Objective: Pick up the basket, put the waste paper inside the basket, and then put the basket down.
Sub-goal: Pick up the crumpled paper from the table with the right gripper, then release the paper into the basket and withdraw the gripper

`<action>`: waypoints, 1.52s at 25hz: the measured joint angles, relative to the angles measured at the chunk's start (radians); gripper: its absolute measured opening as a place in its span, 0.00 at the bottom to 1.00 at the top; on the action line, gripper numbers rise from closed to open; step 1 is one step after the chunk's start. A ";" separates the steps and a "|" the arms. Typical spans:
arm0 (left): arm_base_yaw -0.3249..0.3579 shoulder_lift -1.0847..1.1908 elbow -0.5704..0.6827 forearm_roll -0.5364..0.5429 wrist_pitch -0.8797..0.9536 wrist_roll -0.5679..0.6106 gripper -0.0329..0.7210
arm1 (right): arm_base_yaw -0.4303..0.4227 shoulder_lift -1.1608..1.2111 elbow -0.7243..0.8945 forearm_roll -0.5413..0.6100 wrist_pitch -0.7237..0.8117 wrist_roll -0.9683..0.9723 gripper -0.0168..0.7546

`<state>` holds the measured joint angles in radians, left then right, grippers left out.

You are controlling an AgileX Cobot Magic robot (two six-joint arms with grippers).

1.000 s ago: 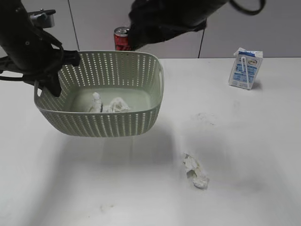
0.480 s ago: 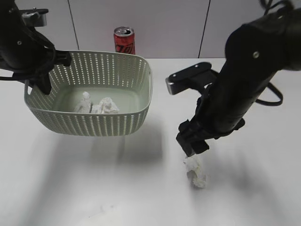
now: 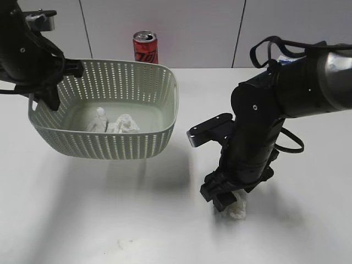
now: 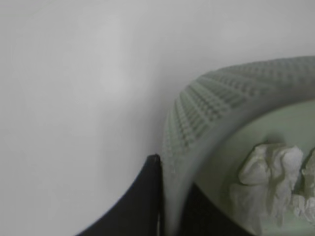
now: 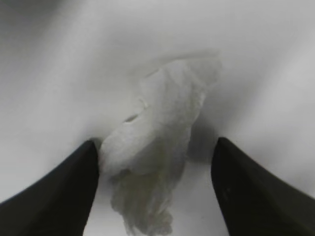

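Exterior view: the left hand (image 3: 48,88) holds the basket (image 3: 110,113) lifted off the surface (image 3: 110,220) by its rim at about nine o'clock, with two paper wads (image 3: 113,122) already inside. The last waste paper (image 3: 235,207) lies on the surface at roughly four o'clock from the basket, well apart from it. The right arm (image 3: 258,132) is bent sharply downward, its hand (image 3: 223,199) right at the wad. A red can (image 3: 145,47) stands behind the basket at twelve o'clock.

Left wrist view: dark fingers (image 4: 142,201) are clenched on the basket's perforated wall, one on each side of it; crumpled paper shows inside at three to four o'clock.

Right wrist view: the right hand is released, its two fingers (image 5: 64,189) spread wide with the wad (image 5: 152,147) between them. The left finger touches the paper's edge; the right one stands clear.

To do this step well, I judge the hand should be low enough to trap the bulk of the wad rather than a loose flap, then squeeze firmly, since soft tissue slips or tears. The basket should be kept level and steady meanwhile.
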<state>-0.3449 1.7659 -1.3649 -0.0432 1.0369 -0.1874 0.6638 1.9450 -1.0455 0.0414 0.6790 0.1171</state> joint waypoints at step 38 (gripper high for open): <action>0.001 0.000 0.000 -0.037 -0.002 0.000 0.04 | 0.088 0.016 -0.606 0.231 0.095 -0.257 0.63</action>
<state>-0.3438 1.7659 -1.3649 -0.0801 1.0351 -0.1874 0.7519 1.9607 -1.6511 0.2722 0.7742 -0.1396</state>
